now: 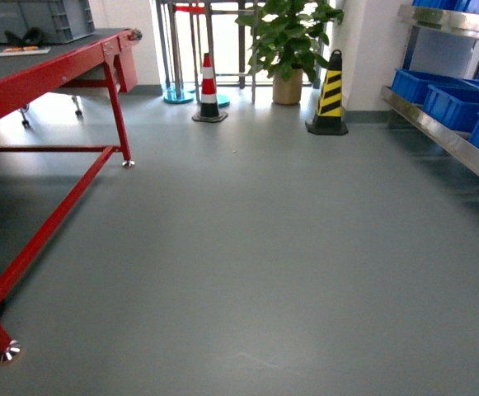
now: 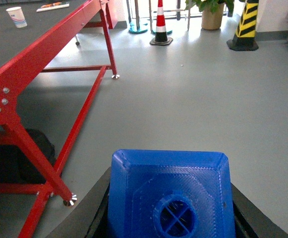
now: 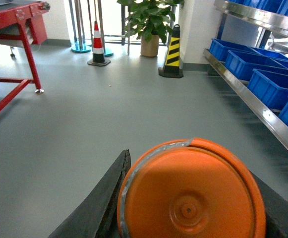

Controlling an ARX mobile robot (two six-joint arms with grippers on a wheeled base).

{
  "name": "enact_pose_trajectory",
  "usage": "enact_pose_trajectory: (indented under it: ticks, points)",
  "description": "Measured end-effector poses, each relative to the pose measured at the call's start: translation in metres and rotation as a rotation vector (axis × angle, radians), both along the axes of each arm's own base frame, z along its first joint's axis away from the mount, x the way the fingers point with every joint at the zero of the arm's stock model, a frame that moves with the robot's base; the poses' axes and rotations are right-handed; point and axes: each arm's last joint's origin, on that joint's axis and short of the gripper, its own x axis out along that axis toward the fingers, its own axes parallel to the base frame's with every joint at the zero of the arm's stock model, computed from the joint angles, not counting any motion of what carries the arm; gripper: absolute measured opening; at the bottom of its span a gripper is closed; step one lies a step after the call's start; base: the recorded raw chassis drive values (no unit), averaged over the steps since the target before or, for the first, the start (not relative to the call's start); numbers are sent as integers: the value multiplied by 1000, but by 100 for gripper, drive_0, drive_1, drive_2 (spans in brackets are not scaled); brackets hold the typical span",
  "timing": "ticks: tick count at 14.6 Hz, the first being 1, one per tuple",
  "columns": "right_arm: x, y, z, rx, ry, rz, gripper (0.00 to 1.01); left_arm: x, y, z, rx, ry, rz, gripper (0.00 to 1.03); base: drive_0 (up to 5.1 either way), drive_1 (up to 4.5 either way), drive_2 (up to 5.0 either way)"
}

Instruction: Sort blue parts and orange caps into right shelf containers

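1. A blue part (image 2: 171,196) is gripped by the left tool (image 2: 169,208), its dark fingers (image 2: 96,206) pressed against both sides, the round stud facing the camera
2. An orange cap (image 3: 188,193) is clamped in the right tool (image 3: 186,198), its flat end filling the space between the fingers (image 3: 104,198)
3. Blue crates (image 3: 275,84) are seen on the metal shelf (image 3: 248,96), ahead and to the right of the right tool
4. A red counter (image 2: 39,54) is seen ahead and left of the left tool, with striped cones (image 1: 209,91) far ahead
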Motion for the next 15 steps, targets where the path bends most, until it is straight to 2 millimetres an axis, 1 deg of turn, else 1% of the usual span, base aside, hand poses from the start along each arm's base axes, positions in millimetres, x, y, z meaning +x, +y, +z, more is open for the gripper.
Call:
enact_pose_trajectory:
  ticks: [1,15]
  points:
    - [0,0,0,0,-1,-1,44,0,0,0,0,-3,-1,44,4,431,-424]
    - [0,0,0,0,0,-2,44,0,-1,0,-1,2,-4,44,-183,-183,-183]
